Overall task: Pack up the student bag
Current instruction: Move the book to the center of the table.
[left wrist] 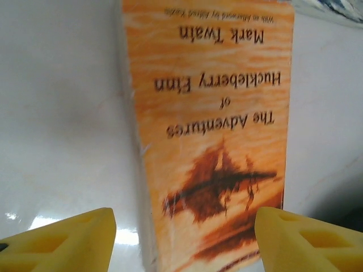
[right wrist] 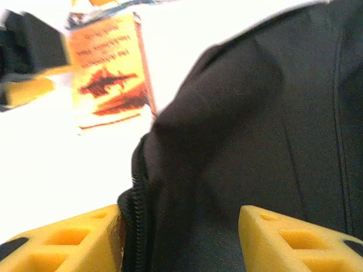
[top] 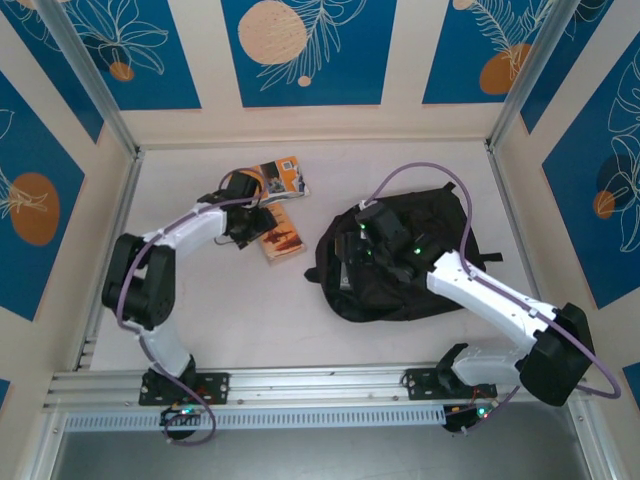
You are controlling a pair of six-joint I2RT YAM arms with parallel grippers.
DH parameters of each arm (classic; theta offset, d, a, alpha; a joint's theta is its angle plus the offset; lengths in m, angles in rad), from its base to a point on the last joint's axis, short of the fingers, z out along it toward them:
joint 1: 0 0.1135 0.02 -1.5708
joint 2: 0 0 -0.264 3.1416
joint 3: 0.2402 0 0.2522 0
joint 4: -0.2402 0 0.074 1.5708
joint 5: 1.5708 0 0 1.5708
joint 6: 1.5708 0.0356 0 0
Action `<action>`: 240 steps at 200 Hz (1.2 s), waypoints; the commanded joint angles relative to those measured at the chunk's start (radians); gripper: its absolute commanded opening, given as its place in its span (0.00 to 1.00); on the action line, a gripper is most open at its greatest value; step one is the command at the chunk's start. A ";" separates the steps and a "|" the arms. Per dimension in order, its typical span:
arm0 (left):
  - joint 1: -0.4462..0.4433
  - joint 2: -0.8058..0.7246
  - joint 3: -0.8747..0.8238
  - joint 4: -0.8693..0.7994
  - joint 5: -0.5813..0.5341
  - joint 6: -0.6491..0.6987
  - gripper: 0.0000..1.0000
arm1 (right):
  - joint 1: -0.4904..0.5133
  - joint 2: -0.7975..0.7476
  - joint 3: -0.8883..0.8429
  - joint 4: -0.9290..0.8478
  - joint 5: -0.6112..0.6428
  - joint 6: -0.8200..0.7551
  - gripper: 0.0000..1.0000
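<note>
White tabletop (top: 230, 320), boxed in by cream walls hung with blue panels (top: 300, 50) of pale leaves and orange discs. That is what I am looking down on from behind the two arms.

The student bag (top: 385, 300) lies flat at about 3 o'clock from the middle of the table, a big slack heap of black fabric. The right gripper (top: 362, 242) hangs over its 9 o'clock side. Close up, the right gripper's (right wrist: 180, 212) yellow fingers stand well apart, with a fold of bag fabric and a run of zipper (right wrist: 136, 226) between them. Nothing looks pinched.

At 10 o'clock from the bag lies an orange paperback (top: 285, 238), a copy of Huckleberry Finn. The left gripper (top: 250, 225) is reached out to it from the 9 o'clock side. From the wrist, the left gripper's (left wrist: 184, 218) fingers are spread wide on either side of the book's near end. I cannot tell whether either pad touches the cover. A second book (top: 285, 177) with a blue and orange cover sits just beyond, at 12 o'clock from the paperback.
</note>
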 commanded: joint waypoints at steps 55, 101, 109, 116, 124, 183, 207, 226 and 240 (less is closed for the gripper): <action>0.018 0.196 0.151 -0.100 -0.015 0.099 0.41 | -0.005 0.140 0.152 0.059 -0.117 -0.073 0.55; 0.018 0.197 0.160 -0.097 -0.009 0.118 0.13 | -0.007 0.199 0.152 0.062 -0.146 -0.064 0.54; 0.018 0.195 0.163 -0.097 -0.005 0.118 0.11 | -0.007 0.203 0.147 0.065 -0.147 -0.062 0.53; 0.018 0.195 0.166 -0.099 -0.001 0.120 0.07 | -0.007 0.207 0.144 0.067 -0.148 -0.061 0.53; 0.017 0.194 0.170 -0.101 0.003 0.121 0.06 | -0.007 0.211 0.139 0.067 -0.150 -0.061 0.53; 0.018 0.161 0.179 -0.088 0.029 0.115 0.00 | -0.012 0.237 0.127 0.087 -0.167 -0.042 0.52; 0.017 0.150 0.167 -0.089 0.033 0.123 0.00 | -0.016 0.248 0.136 0.081 -0.177 -0.038 0.52; 0.018 0.117 0.124 -0.085 0.034 0.125 0.00 | -0.016 0.245 0.144 0.075 -0.187 -0.039 0.52; 0.018 0.086 0.084 -0.083 0.036 0.129 0.00 | -0.016 0.243 0.150 0.074 -0.191 -0.042 0.52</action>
